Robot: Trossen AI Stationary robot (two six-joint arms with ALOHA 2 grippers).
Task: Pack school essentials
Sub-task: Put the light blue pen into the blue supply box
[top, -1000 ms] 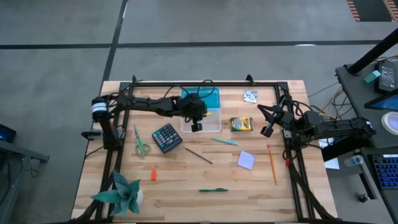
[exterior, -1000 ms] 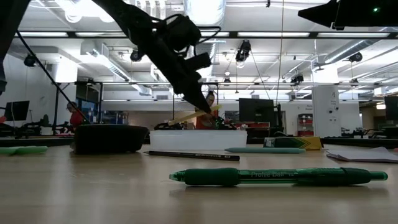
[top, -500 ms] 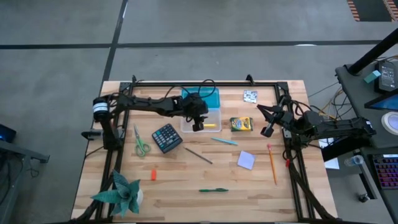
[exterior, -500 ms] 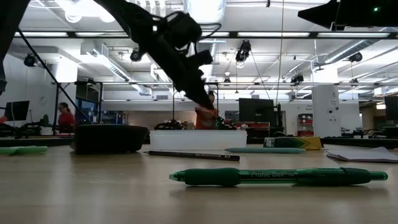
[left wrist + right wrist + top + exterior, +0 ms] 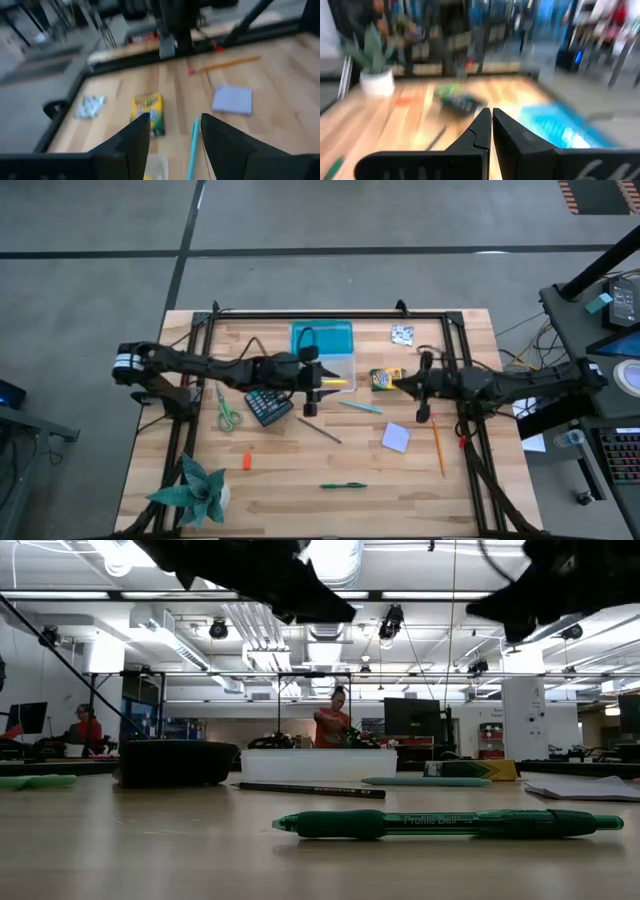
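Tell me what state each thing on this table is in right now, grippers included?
Left gripper: open, empty, above the table near the clear box.
Right gripper: shut, empty, by the crayon pack.
Clear box: open, a yellow pencil inside.
Crayon pack: lying flat, closed.
Scissors: lying flat on the table.
Green pen: lying on the table, untouched.
Lavender note pad: flat on the table.

The left gripper now hangs nearer, off the clear plastic box, while the right gripper reaches leftward beside the yellow-green crayon pack.
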